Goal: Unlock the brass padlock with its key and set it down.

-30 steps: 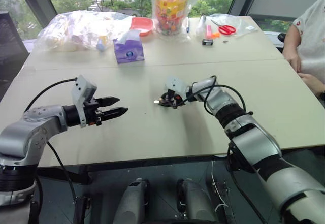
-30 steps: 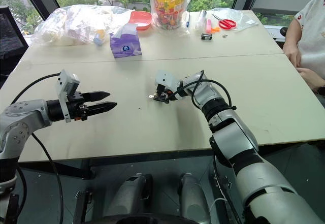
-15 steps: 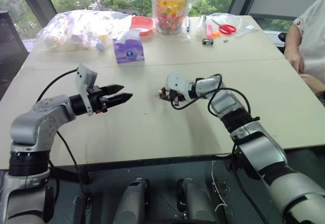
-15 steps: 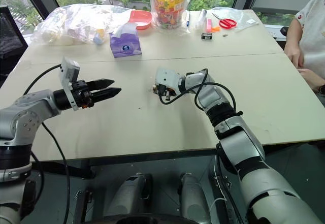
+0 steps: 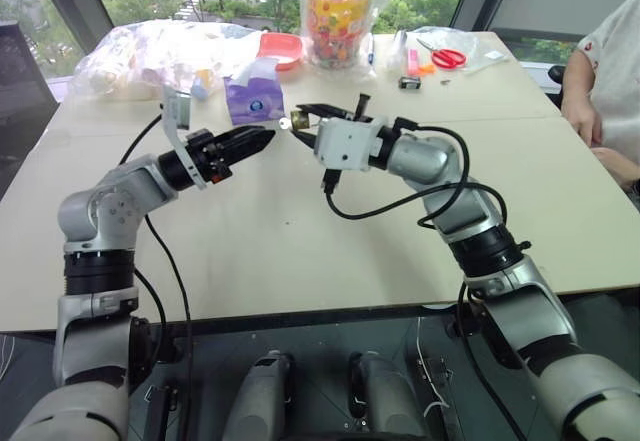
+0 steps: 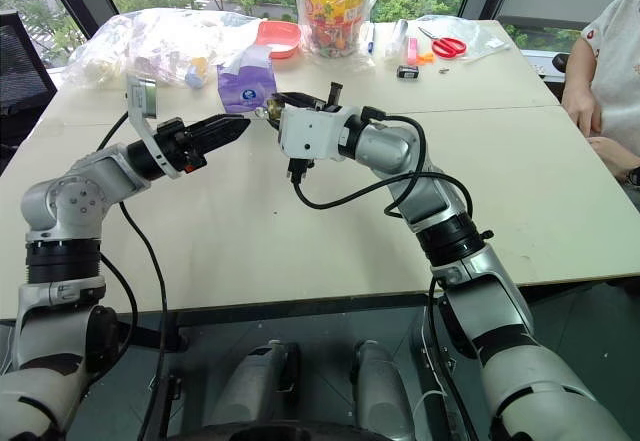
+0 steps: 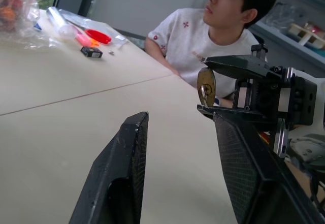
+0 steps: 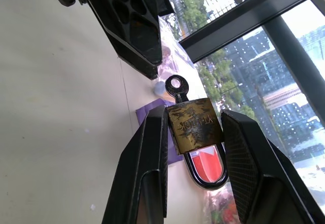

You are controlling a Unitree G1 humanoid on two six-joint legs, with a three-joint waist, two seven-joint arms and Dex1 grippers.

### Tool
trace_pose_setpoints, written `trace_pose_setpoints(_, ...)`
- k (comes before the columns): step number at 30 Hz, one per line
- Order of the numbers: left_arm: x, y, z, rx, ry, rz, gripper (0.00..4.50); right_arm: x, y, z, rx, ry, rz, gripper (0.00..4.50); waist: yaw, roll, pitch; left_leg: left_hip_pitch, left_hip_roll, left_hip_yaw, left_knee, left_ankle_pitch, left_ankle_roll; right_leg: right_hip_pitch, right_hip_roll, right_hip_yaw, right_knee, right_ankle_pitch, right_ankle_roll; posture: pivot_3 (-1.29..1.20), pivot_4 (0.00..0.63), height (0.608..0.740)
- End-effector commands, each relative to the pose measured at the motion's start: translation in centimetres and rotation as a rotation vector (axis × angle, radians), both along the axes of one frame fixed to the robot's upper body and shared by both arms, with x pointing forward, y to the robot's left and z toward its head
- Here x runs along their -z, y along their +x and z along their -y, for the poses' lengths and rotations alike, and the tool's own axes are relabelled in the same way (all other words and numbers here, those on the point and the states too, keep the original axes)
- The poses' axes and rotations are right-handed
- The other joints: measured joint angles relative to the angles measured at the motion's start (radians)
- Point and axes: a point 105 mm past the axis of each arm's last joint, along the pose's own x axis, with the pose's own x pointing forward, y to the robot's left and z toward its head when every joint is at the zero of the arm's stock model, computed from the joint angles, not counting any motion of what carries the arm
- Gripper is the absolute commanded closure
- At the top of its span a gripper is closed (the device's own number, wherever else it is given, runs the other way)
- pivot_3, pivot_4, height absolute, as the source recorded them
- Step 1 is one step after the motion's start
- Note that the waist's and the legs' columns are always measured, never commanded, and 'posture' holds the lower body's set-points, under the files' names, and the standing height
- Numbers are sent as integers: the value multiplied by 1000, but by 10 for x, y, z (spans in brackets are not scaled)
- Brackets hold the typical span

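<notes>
Brass padlock [image 8: 195, 128] pinched in right gripper [image 8: 193, 132], key [image 8: 175, 87] protruding. Small, rigid, slippery; grip key bow. Left gripper [image 5: 262, 139] just beside, parted, empty.

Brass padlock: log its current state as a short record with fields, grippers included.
padlock: brass padlock held off the table, above its surface
holder: right gripper, fingers clamped on the brass body
key: key in the lock, its round bow sticking out toward the other arm
shackle: shackle looks seated in the body
left gripper: left gripper close to the key, fingers apart, not touching it
table: table below both arms
bystander: person seated at the table's edge
</notes>
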Motion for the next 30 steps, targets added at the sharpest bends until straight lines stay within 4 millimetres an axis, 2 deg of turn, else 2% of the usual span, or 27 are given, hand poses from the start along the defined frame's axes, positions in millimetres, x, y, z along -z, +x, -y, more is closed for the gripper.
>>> trace_pose_setpoints(1,-17,0,4,24,-16,61,2238,-15,-7,-1,-5,21,68,3535,0,0,0,0,0,0,0,0,0,0,0,0,0,0,0,0,150,740)
trace_pose_setpoints(12,-17,0,12,66,-3,68,2238,-14,-10,-4,-11,25,72,3535,0,0,0,0,0,0,0,0,0,0,0,0,0,0,0,0,150,740)
trace_pose_setpoints(15,-18,1,13,70,-7,73,3096,-15,-11,-5,-17,25,78,3535,-1,0,0,0,0,0,0,0,0,0,0,0,0,0,0,0,150,740)
trace_pose_setpoints(18,-19,1,14,72,-10,75,4466,-15,-12,-5,-19,22,81,3535,0,0,0,0,0,0,0,0,0,0,0,0,0,0,0,0,150,740)
trace_pose_setpoints(24,-18,0,19,90,14,87,4466,-15,-13,-6,-23,16,81,3535,-1,0,0,0,0,0,0,0,0,0,0,0,0,0,0,0,150,740)
trace_pose_setpoints(30,-11,-1,24,95,146,158,4466,-14,-13,-7,-22,9,79,3535,-1,0,0,0,0,0,0,0,0,0,0,0,0,0,0,0,150,740)
